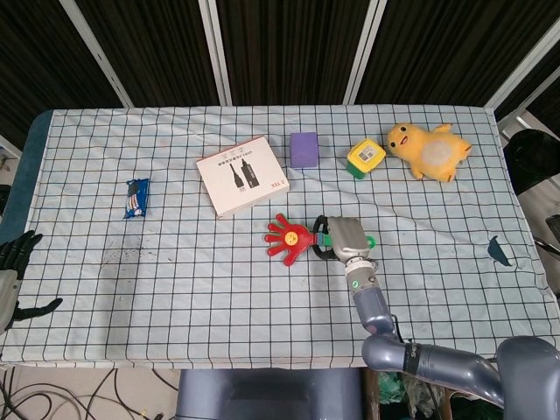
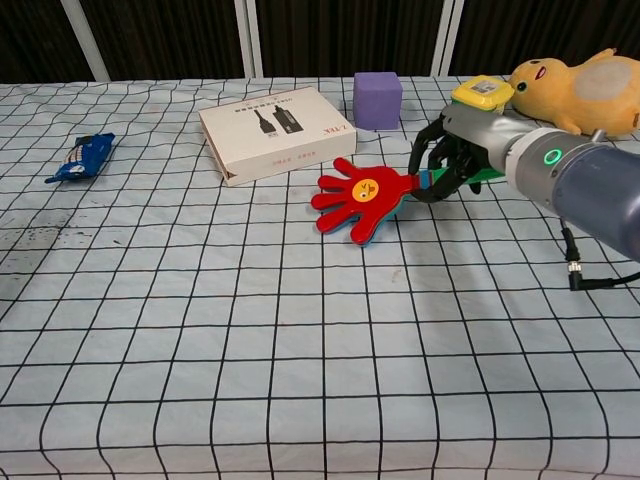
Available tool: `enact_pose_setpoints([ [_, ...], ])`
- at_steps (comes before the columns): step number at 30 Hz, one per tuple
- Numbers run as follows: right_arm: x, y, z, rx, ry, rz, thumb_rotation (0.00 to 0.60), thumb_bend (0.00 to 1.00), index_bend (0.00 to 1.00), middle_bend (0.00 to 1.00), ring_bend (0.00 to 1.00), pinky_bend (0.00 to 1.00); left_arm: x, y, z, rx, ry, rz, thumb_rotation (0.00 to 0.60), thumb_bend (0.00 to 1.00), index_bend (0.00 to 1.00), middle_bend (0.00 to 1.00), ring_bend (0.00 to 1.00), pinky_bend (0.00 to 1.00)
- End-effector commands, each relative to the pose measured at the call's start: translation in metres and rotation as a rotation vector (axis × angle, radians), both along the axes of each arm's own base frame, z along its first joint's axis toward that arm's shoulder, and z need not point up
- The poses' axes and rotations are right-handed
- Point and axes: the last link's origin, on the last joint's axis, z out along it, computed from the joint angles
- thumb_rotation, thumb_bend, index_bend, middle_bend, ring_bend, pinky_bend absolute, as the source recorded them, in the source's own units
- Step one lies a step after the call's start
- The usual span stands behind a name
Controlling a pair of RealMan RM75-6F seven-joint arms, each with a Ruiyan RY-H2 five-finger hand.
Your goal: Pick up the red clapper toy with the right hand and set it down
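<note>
The red clapper toy [image 1: 290, 240] [image 2: 359, 197], shaped like a spread hand with a smiley face and a green handle, hangs just above the checked cloth near the table's middle. My right hand [image 1: 343, 238] [image 2: 452, 155] grips its handle from the right, fingers curled around it; the handle's green end [image 1: 369, 241] sticks out past the hand. My left hand [image 1: 12, 262] hangs off the table's left edge, fingers apart, holding nothing.
A white box [image 1: 242, 175] [image 2: 277, 133] lies behind the clapper. A purple cube [image 1: 304, 149], a green and yellow tub [image 1: 365, 158] and a yellow plush [image 1: 429, 149] line the far right. A blue packet [image 1: 136, 198] lies at the left.
</note>
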Motion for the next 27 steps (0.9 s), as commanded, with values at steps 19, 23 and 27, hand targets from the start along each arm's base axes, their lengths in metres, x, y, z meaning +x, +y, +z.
enact_pose_setpoints([
  [19,0.030,0.011,0.055,0.028,-0.770,-0.125,0.600,0.72,0.81,0.69,0.61,0.72,0.000,-0.002,-0.002,-0.002,-0.039,0.008,0.600,0.00,0.00,0.00,0.00,0.00],
  [23,0.052,0.017,0.089,0.082,-1.093,-0.117,0.600,0.72,0.81,0.69,0.61,0.73,0.000,-0.003,-0.002,-0.001,-0.038,0.008,0.600,0.00,0.00,0.00,0.00,0.00],
  [27,0.051,0.021,0.106,0.107,-1.124,-0.051,0.600,0.71,0.81,0.69,0.61,0.73,0.000,0.000,-0.003,-0.002,-0.039,0.008,0.600,0.00,0.00,0.00,0.00,0.00],
])
